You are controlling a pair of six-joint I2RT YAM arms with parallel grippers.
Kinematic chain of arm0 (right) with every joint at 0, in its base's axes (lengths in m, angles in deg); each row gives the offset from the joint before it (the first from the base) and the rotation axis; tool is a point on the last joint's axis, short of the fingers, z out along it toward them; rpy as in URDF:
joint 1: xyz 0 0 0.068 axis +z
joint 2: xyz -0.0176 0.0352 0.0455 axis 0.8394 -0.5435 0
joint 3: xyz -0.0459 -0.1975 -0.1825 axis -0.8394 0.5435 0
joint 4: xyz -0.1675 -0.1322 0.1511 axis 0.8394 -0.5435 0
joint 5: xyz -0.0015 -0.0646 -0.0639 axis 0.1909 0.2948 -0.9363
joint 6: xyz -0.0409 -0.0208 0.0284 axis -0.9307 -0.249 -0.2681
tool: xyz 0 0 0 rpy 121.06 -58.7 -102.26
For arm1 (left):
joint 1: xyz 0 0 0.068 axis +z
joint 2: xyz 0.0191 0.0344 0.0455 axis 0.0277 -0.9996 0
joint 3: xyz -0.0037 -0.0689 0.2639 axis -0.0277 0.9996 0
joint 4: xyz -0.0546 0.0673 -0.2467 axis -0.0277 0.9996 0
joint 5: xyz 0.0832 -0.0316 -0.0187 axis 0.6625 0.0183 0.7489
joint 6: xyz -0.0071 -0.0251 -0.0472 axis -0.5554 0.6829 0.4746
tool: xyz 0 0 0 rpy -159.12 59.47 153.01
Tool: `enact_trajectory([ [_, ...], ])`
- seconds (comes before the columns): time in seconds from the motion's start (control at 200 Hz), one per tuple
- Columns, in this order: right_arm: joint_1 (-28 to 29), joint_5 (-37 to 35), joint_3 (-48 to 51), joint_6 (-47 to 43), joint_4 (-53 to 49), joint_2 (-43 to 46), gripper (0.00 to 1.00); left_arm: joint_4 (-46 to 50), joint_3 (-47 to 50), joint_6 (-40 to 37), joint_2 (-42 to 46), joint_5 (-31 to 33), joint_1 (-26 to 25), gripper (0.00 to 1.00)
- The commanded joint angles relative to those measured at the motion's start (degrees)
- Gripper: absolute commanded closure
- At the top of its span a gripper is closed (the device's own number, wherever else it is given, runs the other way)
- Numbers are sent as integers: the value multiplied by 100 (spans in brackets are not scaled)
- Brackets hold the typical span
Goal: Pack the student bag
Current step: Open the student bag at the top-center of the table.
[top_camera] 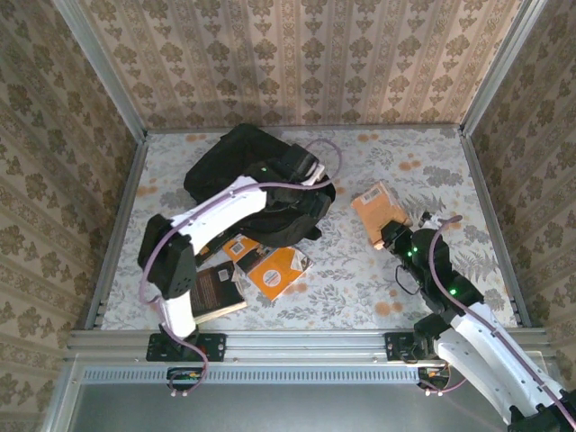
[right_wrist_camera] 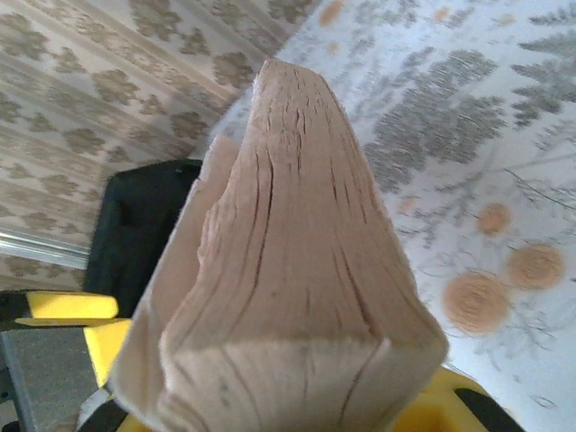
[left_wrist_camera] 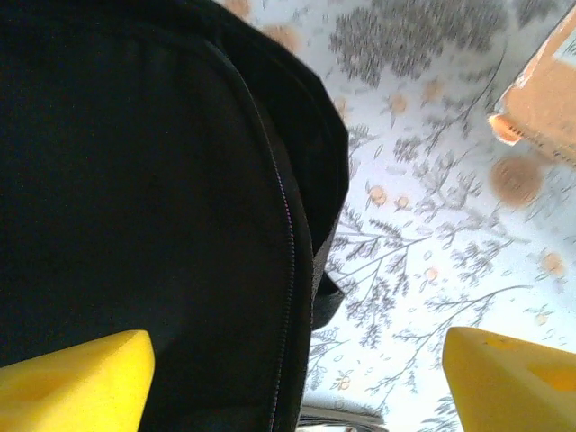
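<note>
Lying on the far left half of the bench (top_camera: 360, 288), the student bag (top_camera: 243, 171) is a slumped black heap with its rounded end toward the back wall. The left arm stretches from its base across the bag, and the left pincer (top_camera: 302, 171) hangs over the bag's right edge. In the left wrist view, the left pincer (left_wrist_camera: 297, 387) is spread wide, its two yellow fingers (left_wrist_camera: 81, 378) far apart at the bottom corners with nothing between them. Black fabric and a zipper line of the student bag (left_wrist_camera: 135, 180) fill the left side below it, and patterned bench shows on the right.

The right pincer (top_camera: 393, 236) sits right of centre, clamped on the near end of a tan book (top_camera: 382, 209), well apart from the bag. From the right wrist, the tan book (right_wrist_camera: 288, 252) stands edge-on in the right pincer (right_wrist_camera: 279, 400). Its pages fan slightly, and yellow pads (right_wrist_camera: 99, 346) press on both sides. The student bag (right_wrist_camera: 135, 225) shows behind it on the left.

Near the front of the bench, just below the bag, lie an orange book (top_camera: 277, 268) and a dark book (top_camera: 216, 290), the latter partly under the left arm.
</note>
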Motion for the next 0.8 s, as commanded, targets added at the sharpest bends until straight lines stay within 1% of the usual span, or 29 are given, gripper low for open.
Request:
enact_trajectory([
  [0.0,-176,390,197,-64,10,166,100,703,-542,-639,-194,365,-26,16],
  [0.19,-509,766,374,34,121,176,100,963,-942,-762,-661,449,-89,21],
  [0.25,-620,932,427,87,197,176,100,962,-931,-747,-722,503,-83,22],
  [0.47,-1020,1404,617,269,387,167,100,975,-964,-777,-919,377,-34,23],
  [0.6,-1180,1585,757,390,508,167,100,965,-988,-774,-1025,361,-19,25],
  [0.67,-1235,1666,811,447,576,158,100,965,-991,-754,-1061,371,22,29],
  [0.725,-1245,1705,830,459,617,150,100,932,-967,-736,-1045,363,63,34],
  [0.795,-1246,1726,834,459,627,140,100,874,-929,-717,-985,305,135,44],
])
